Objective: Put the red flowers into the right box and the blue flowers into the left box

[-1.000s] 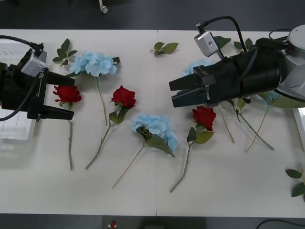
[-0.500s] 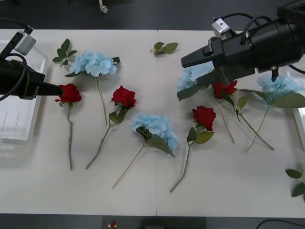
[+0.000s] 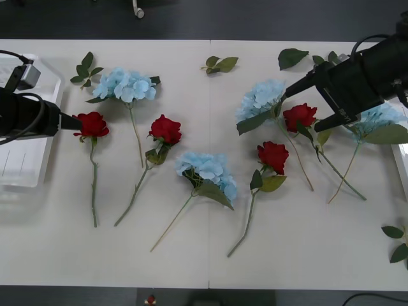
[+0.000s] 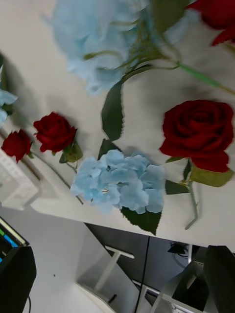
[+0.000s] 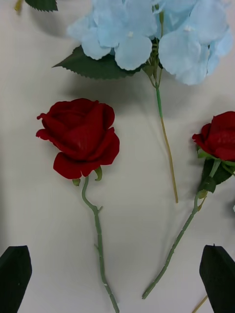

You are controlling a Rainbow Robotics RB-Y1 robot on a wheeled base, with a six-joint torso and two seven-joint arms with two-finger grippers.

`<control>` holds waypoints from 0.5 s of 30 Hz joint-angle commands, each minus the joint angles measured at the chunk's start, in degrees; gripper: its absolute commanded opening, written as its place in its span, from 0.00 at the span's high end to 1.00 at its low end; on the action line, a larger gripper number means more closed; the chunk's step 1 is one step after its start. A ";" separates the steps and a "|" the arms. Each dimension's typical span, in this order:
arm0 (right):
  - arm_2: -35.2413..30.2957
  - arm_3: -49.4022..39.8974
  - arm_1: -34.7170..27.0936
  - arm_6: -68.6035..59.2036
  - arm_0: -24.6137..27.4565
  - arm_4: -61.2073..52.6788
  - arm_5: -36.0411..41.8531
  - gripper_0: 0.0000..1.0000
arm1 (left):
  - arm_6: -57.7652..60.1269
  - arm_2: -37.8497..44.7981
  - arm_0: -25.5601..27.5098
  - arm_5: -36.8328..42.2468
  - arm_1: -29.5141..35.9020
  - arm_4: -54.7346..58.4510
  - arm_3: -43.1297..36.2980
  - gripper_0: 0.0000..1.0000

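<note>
- Overhead, the left gripper [image 3: 69, 120] sits at the table's left side, its tip just beside the leftmost red rose [image 3: 91, 124]; in the left wrist view its two black fingertips [image 5: 14, 266] stand wide apart at the corners, holding nothing.
- That rose lies flat on the white table [image 3: 210, 255] — bloom up, stem trailing toward the near edge — with a blue hydrangea [image 3: 127, 84] just beyond it.
- Left box [image 3: 19, 172]: the ribbed basket rests at the table's left edge, partly under the left arm.
- Right gripper [image 3: 309, 105] hangs over the right half, its black fingers spread wide on either side of another red rose [image 3: 299, 116], gripping nothing.
- Just beside that rose lies a pale-blue hydrangea [image 3: 261, 99]; a further blue one [image 3: 376, 118] shows past the right arm.
- Mid-table: two more red roses [image 3: 166, 129] [image 3: 273, 156] and a hydrangea [image 3: 207, 169] between them, all lying apart.
- Right box [image 3: 403, 167] — a sliver of white rim at the far right edge.
- Loose leaf sprigs [image 3: 220, 63] lie along the far side.
</note>
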 commanded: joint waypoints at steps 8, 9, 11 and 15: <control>-0.24 0.65 -7.56 -3.75 -1.45 8.98 5.42 0.00 | 7.05 -8.43 -8.42 2.89 0.34 -1.25 7.45 0.00; -0.15 0.65 -7.56 -3.67 -1.45 10.12 5.86 0.00 | 7.05 -8.69 -9.13 3.68 -0.10 -1.42 8.68 0.00; -0.06 0.74 -7.38 -3.31 -1.27 12.41 6.21 0.00 | 7.14 -9.22 -10.36 5.44 -1.33 -1.78 11.05 0.00; 1.78 1.62 -5.80 -2.61 -1.36 16.89 5.33 0.00 | 6.88 -10.45 -12.82 7.99 -3.79 -3.80 15.44 0.00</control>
